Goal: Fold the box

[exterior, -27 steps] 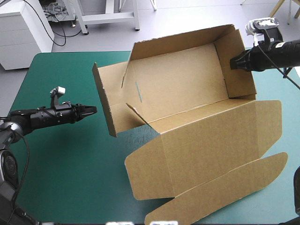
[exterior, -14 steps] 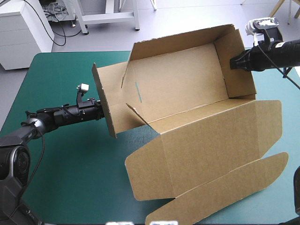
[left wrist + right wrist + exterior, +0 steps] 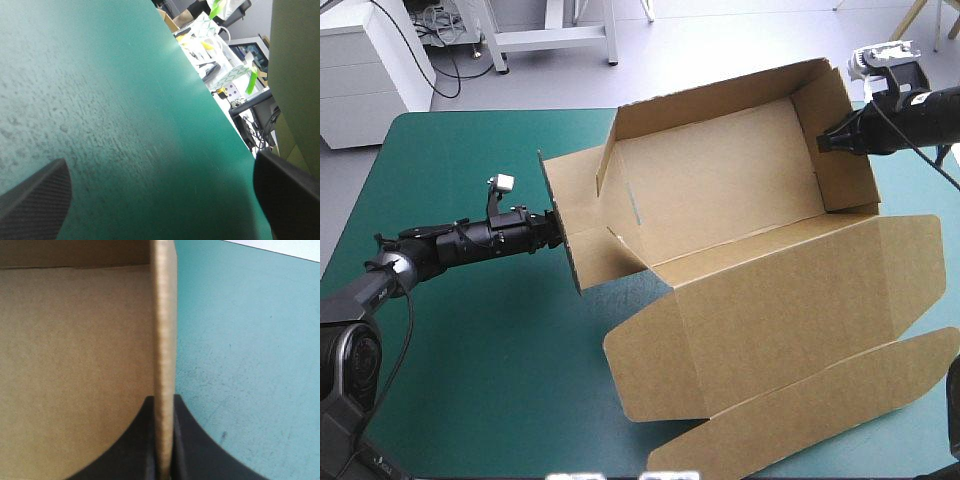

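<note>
The brown box [image 3: 720, 190] lies centre-right on the teal-green bench [image 3: 470, 380], walls part raised, lid flat toward the near edge. It looks like light, stiff board, likely to bend only at creases, so wall edges are the best hold. The right gripper [image 3: 823, 143] pinches the right end wall. The left gripper [image 3: 558, 230], fingers apart, is at the left end flap.

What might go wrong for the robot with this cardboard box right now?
The right end effector pinches only the thin end wall of the box; the board might slip out or crease. The left end effector is open at the left wall, so it may shove the whole box sideways rather than fold that wall.
</note>
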Controlling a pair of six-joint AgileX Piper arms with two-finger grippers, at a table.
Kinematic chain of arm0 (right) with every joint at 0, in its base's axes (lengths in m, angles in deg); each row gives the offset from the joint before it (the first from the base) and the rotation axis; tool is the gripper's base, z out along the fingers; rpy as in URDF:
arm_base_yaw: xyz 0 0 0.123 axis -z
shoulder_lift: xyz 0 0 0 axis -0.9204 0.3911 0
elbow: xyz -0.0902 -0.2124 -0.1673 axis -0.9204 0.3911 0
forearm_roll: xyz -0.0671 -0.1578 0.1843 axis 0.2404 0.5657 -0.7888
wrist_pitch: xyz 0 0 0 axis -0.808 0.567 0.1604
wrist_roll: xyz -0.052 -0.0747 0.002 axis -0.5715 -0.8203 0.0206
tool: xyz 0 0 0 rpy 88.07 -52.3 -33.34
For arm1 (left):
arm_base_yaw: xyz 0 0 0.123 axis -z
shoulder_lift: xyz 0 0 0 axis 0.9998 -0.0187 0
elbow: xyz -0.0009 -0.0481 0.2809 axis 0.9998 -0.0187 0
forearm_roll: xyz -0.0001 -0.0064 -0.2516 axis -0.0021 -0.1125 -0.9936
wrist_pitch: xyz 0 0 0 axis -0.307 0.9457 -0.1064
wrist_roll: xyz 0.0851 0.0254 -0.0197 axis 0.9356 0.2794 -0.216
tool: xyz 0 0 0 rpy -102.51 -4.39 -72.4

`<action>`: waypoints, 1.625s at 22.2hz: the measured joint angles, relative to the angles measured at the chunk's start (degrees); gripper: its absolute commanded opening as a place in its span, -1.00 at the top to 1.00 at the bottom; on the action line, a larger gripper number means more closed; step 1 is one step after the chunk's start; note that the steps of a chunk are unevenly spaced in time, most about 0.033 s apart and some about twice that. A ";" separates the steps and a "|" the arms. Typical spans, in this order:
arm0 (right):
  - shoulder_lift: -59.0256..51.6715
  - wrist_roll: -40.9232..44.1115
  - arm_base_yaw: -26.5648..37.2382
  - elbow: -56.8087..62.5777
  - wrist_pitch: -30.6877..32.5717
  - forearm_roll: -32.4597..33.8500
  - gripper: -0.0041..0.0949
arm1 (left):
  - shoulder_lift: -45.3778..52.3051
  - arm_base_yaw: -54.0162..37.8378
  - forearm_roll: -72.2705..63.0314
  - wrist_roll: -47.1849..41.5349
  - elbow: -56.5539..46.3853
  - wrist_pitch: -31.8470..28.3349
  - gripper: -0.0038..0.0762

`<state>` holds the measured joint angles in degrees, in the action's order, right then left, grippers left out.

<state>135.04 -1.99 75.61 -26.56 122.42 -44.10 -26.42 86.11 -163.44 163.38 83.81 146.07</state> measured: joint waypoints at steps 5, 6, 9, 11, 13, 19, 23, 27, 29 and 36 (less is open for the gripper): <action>0.00 0.49 0.00 0.00 -0.72 0.05 0.95 | 5.10 0.00 -1.61 0.00 0.06 0.00 -0.92; 0.00 0.94 -0.14 0.00 -1.31 0.61 0.94 | 6.49 0.00 -2.51 -0.06 0.06 0.00 -0.92; 0.00 4.89 -2.75 0.00 -4.66 6.44 0.94 | 9.92 0.00 -2.99 -1.06 1.07 0.10 -0.92; 0.00 7.14 -6.38 0.00 -7.45 10.05 0.94 | 11.76 0.31 -2.99 -1.48 2.37 0.36 -0.92; 0.00 8.34 -9.61 0.00 -10.82 11.08 0.94 | 12.78 1.58 -2.85 -2.32 3.99 0.67 -0.92; 0.05 11.83 -13.81 0.00 -15.87 15.20 0.94 | 12.91 4.35 -2.80 -3.05 7.33 1.19 -0.92; 0.05 13.19 -14.58 0.00 -17.34 16.52 0.94 | 12.91 5.66 -2.24 -3.21 10.33 1.09 -0.91; 0.05 13.94 -15.03 0.00 -19.04 16.80 0.94 | 12.91 7.53 2.44 -4.77 14.44 0.30 -0.85; 0.05 14.85 -15.93 0.00 -20.58 18.81 0.94 | 12.91 10.60 10.08 -9.13 19.13 -5.73 -0.85; 0.05 27.37 -21.99 0.00 -28.41 30.25 0.94 | 12.91 22.40 51.06 -44.51 33.32 -31.80 -0.85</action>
<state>135.09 25.39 53.62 -26.56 94.01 -13.84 -13.51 108.51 -112.38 118.87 117.13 114.28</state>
